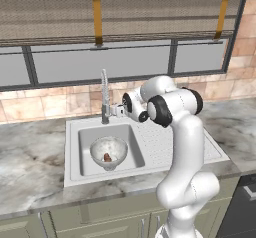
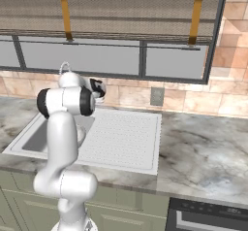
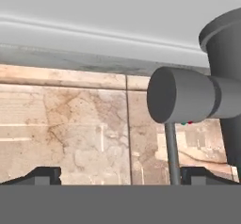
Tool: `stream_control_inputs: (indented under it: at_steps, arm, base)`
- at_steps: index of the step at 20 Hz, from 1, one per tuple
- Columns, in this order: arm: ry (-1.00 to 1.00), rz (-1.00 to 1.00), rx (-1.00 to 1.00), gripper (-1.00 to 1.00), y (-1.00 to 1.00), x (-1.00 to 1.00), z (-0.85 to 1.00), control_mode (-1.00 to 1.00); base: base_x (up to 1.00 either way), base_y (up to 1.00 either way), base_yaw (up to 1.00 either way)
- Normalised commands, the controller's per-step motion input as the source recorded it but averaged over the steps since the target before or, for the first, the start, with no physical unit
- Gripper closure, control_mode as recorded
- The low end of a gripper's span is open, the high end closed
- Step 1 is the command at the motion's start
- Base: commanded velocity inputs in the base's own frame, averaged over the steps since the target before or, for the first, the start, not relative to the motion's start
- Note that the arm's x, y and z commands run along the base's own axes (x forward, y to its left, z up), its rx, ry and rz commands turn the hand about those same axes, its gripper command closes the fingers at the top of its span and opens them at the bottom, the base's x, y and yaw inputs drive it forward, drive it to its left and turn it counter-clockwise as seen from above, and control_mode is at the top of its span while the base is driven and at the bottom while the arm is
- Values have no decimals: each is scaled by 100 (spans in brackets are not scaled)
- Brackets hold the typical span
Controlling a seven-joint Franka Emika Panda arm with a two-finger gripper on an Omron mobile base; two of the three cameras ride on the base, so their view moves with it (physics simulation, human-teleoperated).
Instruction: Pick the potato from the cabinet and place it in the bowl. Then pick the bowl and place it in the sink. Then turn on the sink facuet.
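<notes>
Here tool beside sink facuet; potato in bowl

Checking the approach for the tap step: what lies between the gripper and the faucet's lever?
Nothing. In the hand view the lever stands in the open gap by the right fingertip; behind is wall tile.

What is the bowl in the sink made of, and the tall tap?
The bowl looks like clear, whitish glass: its sides look see-through and the potato shows inside. The tap looks like smooth silver metal, grey and slightly shiny, though rendering leaves this uncertain.
</notes>
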Motion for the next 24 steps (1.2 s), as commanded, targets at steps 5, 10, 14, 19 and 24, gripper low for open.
stream_control_inputs:
  at_steps: [5,10,14,19,24]
  arm:
    - [1,-8,0,-100,0,45,-24,-100]
    - [0,-8,0,-100,0,35,-29,-100]
    - [4,-10,0,-100,-28,15,-35,-100]
    - [5,-15,3,-100,-66,0,-36,-100]
    - [7,-16,1,-100,-57,0,-43,-100]
  base:
    - [0,0,0]
    - [0,0,0]
    - [0,0,0]
    - [0,0,0]
    - [0,0,0]
